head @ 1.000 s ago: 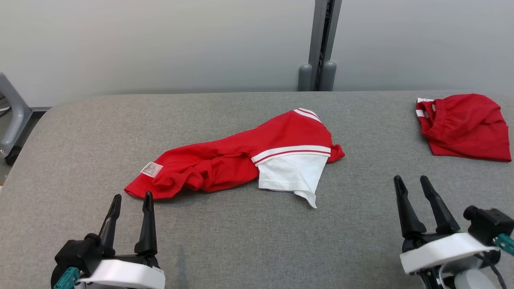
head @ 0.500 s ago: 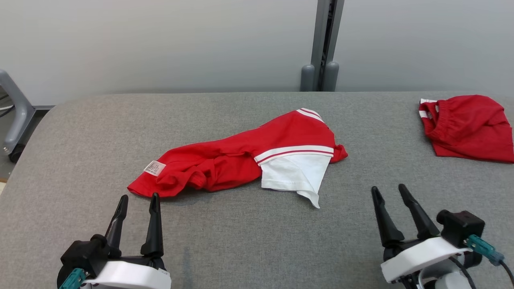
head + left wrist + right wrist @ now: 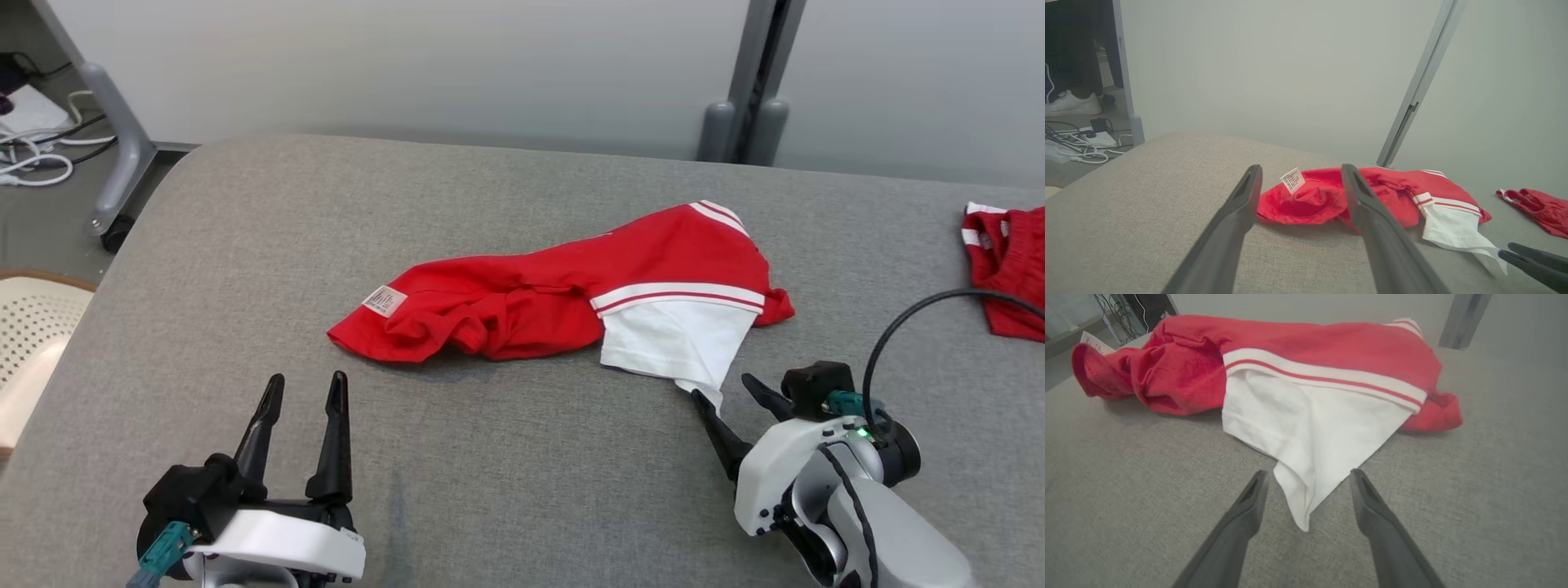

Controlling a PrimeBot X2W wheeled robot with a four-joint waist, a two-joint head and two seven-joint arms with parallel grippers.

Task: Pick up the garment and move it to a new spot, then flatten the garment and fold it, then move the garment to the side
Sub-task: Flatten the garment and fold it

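The right jaws stand apart and hold nothing, low over the front right part of the worktop [image 3: 245, 245]. In the right wrist view the white corner [image 3: 1302, 510] of the garment [image 3: 563, 306] points down into the gap between the two dark fingers [image 3: 1249, 510], with grey cloth showing on either side of it, so it touches neither. A black cable [image 3: 886, 335] arches up behind that wrist.

The left jaws are also apart and empty, near the front edge on the left. Their fingers [image 3: 333, 433] point toward the garment's crumpled red end, near it but clear of it.

The garment lies rumpled about the middle of the worktop, running from its red end at the left to a broader part at the right and farther back. A small white label [image 3: 384, 300] sticks out at the left end. A white band with a red stripe [image 3: 678, 292] crosses the right part, and below it hangs the white panel [image 3: 665, 343] that ends in that corner.

At the right edge, well apart, lies a second red garment [image 3: 1012, 278] — bunched, cut off by the frame.

Behind the back edge stands a grey post [image 3: 755, 82] against a pale wall. Off the left edge are a grey leg on a castor [image 3: 114, 163], loose cables [image 3: 33, 155] on the floor and a pale perforated seat [image 3: 33, 327].
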